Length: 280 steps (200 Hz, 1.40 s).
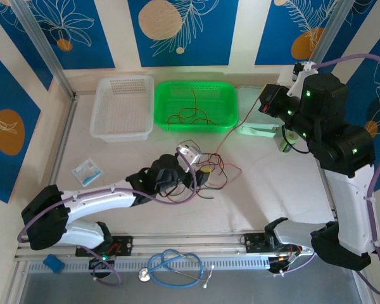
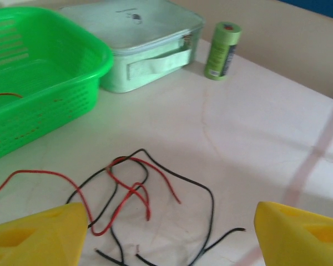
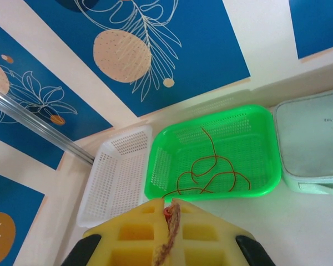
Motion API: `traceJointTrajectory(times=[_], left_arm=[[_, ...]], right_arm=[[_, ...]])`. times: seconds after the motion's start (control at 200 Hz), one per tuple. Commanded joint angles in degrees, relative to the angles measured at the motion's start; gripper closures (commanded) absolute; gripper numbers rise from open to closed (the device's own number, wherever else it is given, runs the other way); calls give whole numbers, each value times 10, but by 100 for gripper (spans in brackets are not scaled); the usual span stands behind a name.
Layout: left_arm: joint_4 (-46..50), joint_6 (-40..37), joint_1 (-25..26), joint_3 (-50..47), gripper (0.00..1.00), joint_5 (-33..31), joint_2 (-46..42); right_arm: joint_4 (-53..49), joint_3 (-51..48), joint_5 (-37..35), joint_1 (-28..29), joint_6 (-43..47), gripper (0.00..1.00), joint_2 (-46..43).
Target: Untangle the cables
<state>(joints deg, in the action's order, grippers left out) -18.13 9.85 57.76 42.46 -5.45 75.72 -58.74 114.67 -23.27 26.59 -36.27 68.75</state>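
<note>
A tangle of thin red and black cables (image 1: 210,166) lies on the table in front of the green basket. My left gripper (image 1: 201,174) is above this tangle, open, with its yellow fingers (image 2: 39,238) apart and nothing gripped. My right gripper (image 1: 264,103) is raised near the mint pouch and shut on the end of a red cable (image 3: 168,211). That red cable (image 1: 237,126) runs slanting down to the tangle. More red cable (image 3: 211,169) lies curled inside the green basket (image 3: 155,166).
An empty white basket (image 1: 123,107) sits left of the green basket (image 1: 159,104). A mint pouch (image 1: 258,126) and a green cylinder stand at the right. A small packet (image 1: 85,171) lies at the left, and a blue stethoscope (image 1: 174,266) by the near rail.
</note>
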Motion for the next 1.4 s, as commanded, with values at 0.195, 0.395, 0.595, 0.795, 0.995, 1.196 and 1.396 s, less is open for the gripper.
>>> traceJointTrajectory(times=[0.195, 0.395, 0.595, 0.795, 0.995, 1.196, 1.396], left_arm=[[-88, -104, 4, -12, 20, 95, 40], [-55, -114, 4, 5, 19, 18, 41], [-26, -76, 4, -33, 18, -7, -7], [42, -45, 5, -74, 18, -31, -91], [105, -23, 4, -96, 16, -80, -175], [147, 1, 5, -101, 15, -103, -213], [178, 15, 5, -100, 15, -106, -238]], right_arm=[[-3, 116, 35, 16, 25, 100, 51], [-22, 259, 37, 26, 60, 100, 142], [8, 371, 2, 27, 122, 100, 234], [110, 359, -27, 7, 165, 100, 278], [201, 366, -15, -28, 160, 100, 345], [248, 382, 6, -47, 151, 100, 440], [286, 383, 0, -56, 163, 100, 552]])
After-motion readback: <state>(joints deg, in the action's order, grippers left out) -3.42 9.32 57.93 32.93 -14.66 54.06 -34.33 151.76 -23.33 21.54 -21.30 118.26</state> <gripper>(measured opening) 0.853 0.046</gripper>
